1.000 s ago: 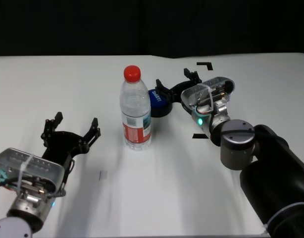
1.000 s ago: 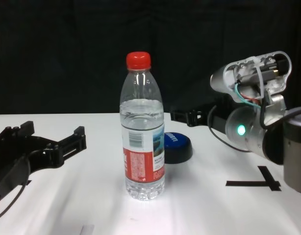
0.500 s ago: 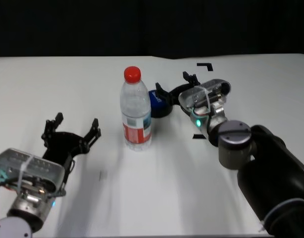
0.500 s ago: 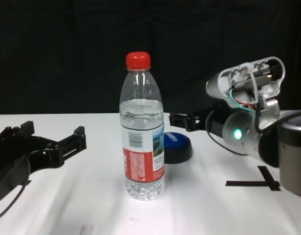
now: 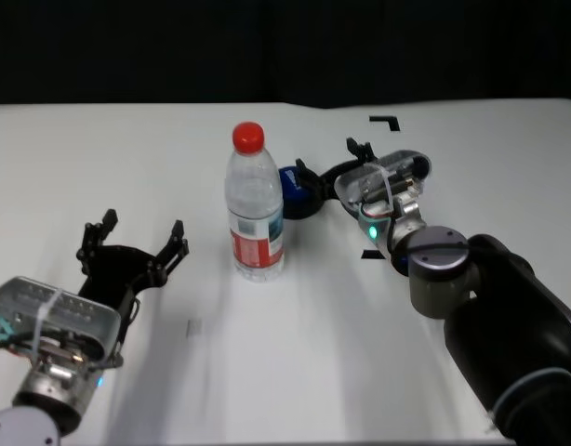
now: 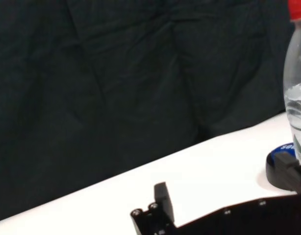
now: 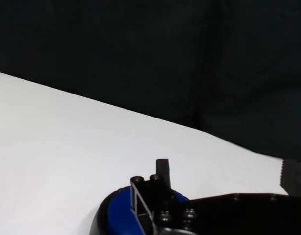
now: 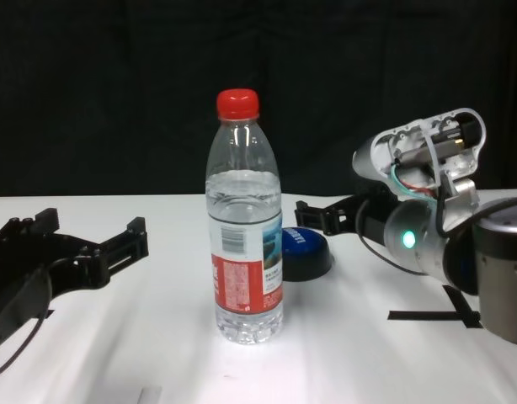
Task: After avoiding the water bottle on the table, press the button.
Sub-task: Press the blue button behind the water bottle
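The water bottle, clear with a red cap, stands upright mid-table. Just behind it and to its right lies the low blue button, partly hidden by the bottle. My right gripper is open, right of the bottle and apart from it. One of its black fingers lies over the button; I cannot tell whether they touch. In the chest view that finger hangs just above the button. My left gripper rests open at the near left, holding nothing.
A black corner tape mark lies behind the right gripper, and a T-shaped mark sits by the right forearm. A dark curtain closes off the table's far edge.
My right gripper has dropped lower and slid slightly toward the bottle, bringing its finger down over the button. The bottle and my left arm have stayed still.
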